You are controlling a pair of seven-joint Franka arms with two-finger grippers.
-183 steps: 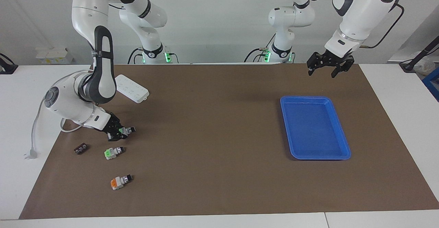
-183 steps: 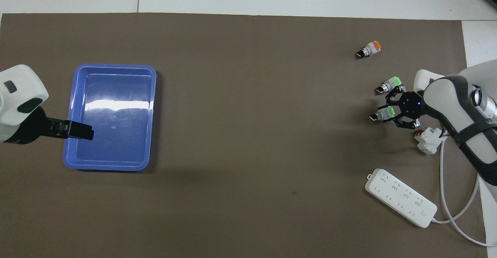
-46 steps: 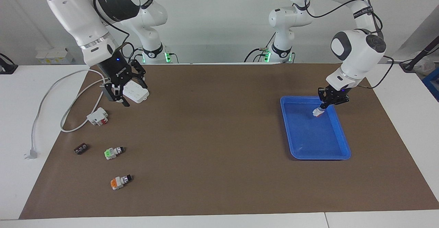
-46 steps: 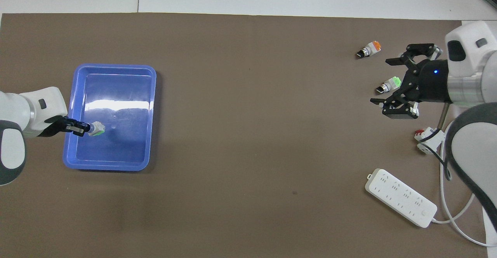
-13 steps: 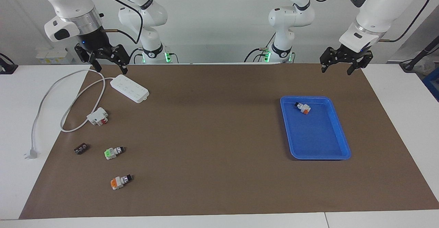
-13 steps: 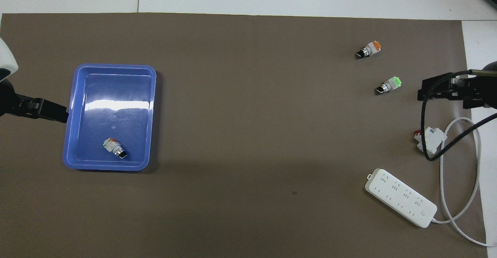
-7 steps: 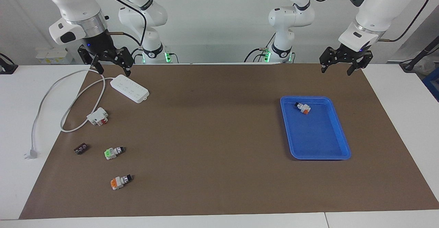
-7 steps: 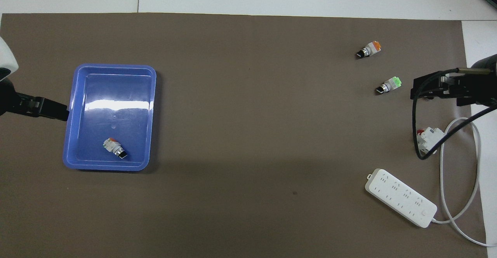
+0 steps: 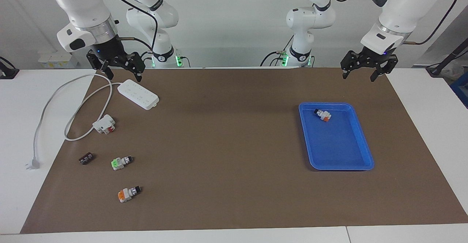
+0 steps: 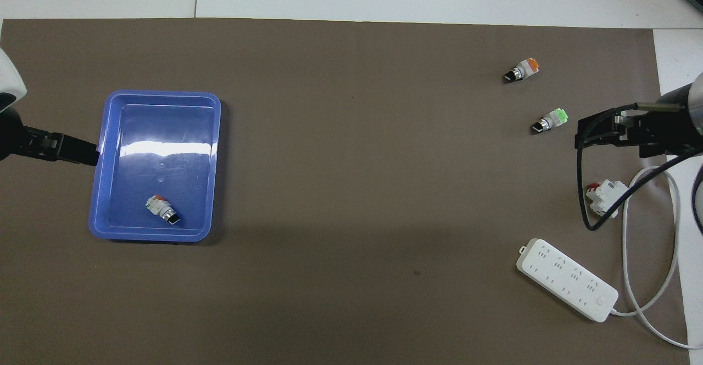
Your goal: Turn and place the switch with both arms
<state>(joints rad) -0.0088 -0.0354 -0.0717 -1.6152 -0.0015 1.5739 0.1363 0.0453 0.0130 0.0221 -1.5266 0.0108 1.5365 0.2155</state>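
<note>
overhead, both arms are cut off at the frame edges. the left gripper (image 9: 359, 74) and right gripper (image 9: 122, 72) hang spread wide, empty. the switch (image 9: 322, 114) lies in the blue tray (image 9: 360, 161).

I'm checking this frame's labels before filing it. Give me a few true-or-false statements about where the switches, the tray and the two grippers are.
1. One push-button switch with an orange-red end lies in the blue plastic tray. True.
2. The left gripper holds a switch. False: it is open and empty, raised over the brown mat near the tray.
3. Two switches lie on the brown mat, a green-ended one and an orange-ended one. True.
4. The right gripper is shut on the white power strip. False: it is open, raised above the strip's end.
5. The orange-ended switch on the mat lies nearer to the robots than the green-ended one. False: it lies farther.
</note>
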